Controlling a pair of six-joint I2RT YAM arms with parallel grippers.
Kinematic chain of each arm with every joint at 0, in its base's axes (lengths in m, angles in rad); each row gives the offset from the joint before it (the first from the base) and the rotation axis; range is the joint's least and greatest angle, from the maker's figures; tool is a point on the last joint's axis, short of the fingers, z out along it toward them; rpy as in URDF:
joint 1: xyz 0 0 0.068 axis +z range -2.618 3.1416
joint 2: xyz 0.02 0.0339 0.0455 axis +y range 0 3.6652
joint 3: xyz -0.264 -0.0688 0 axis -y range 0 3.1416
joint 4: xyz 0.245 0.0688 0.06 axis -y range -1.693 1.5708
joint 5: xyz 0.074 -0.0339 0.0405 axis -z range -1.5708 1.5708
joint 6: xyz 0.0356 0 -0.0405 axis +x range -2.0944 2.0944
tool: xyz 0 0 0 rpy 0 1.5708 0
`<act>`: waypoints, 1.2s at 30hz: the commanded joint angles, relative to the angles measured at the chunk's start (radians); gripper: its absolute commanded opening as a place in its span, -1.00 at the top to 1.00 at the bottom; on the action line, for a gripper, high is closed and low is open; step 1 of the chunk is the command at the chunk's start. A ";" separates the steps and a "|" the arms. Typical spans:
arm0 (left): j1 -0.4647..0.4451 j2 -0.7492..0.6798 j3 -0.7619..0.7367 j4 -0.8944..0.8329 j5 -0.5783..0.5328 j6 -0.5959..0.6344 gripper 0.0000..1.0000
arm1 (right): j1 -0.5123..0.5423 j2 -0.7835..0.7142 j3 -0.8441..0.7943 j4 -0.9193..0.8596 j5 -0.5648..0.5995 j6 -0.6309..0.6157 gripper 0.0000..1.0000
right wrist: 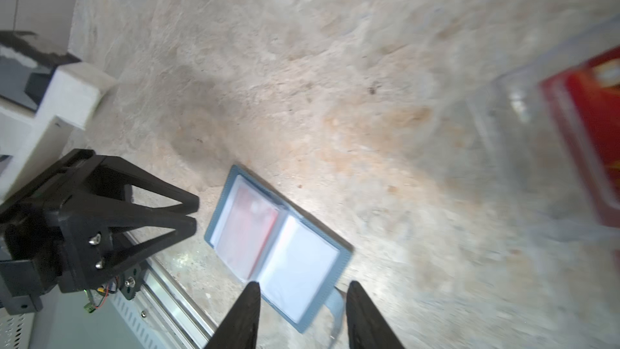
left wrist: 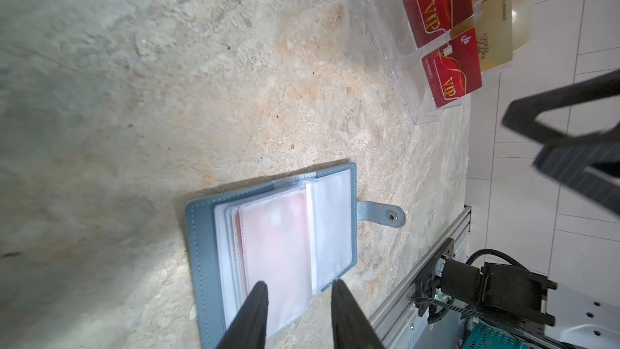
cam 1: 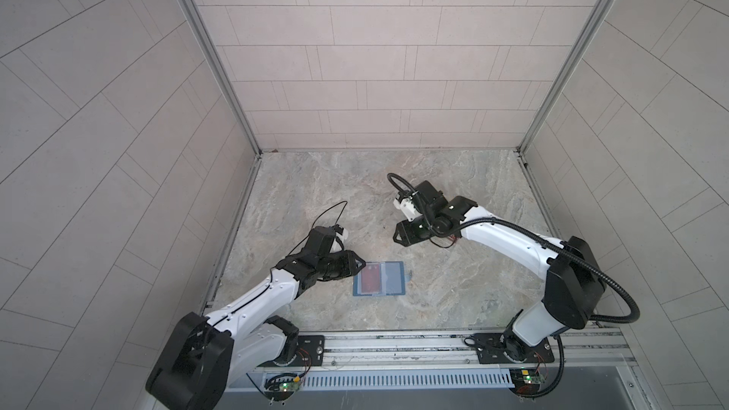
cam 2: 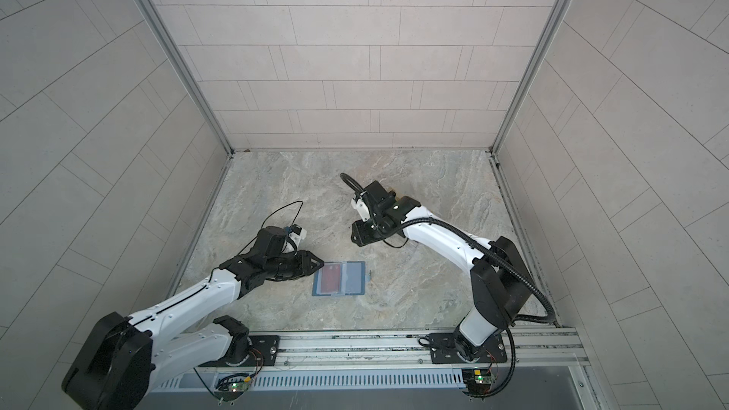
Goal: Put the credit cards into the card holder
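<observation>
Grey-tan marbled tabletop (cam 1: 355,199) is carrying everything. The left gripper (cam 1: 86,265) is pointing right in both top views, with its tips sitting just beside the card holder's far-left corner; I cannot tell if they are touching it. In the left wrist view its jaws are standing partly apart and gripping nothing. The right gripper (cam 1: 394,236) is pointing left, hanging well apart from the holder toward the far side. In the right wrist view its jaws are also standing apart and gripping nothing.

A clear acrylic rack (left wrist: 396,72) is standing near the right arm and showing clearly only in the wrist views. It is holding red VIP cards (left wrist: 432,5) in front tiers and gold cards (left wrist: 493,31) behind them.

The card holder (cam 1: 380,278) is lying open and flat, near the front edge and left of centre. Its spine is running near-to-far and its opened long axis is running left-right. One red card (cam 1: 369,278) is sitting inside the left page's clear sleeve, long axis parallel to the spine. The snap tab (cam 1: 409,274) is sticking out the right side, lying flat.
</observation>
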 commanded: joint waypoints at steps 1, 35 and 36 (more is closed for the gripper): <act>-0.008 0.018 0.056 -0.065 -0.069 0.084 0.26 | -0.079 0.012 0.053 -0.276 0.052 -0.247 0.09; -0.019 0.123 0.153 -0.015 -0.065 0.086 0.20 | -0.286 0.283 0.224 -0.326 0.290 -0.527 0.15; -0.019 0.124 0.154 -0.017 -0.065 0.086 0.20 | -0.286 0.288 0.225 -0.324 0.290 -0.527 0.15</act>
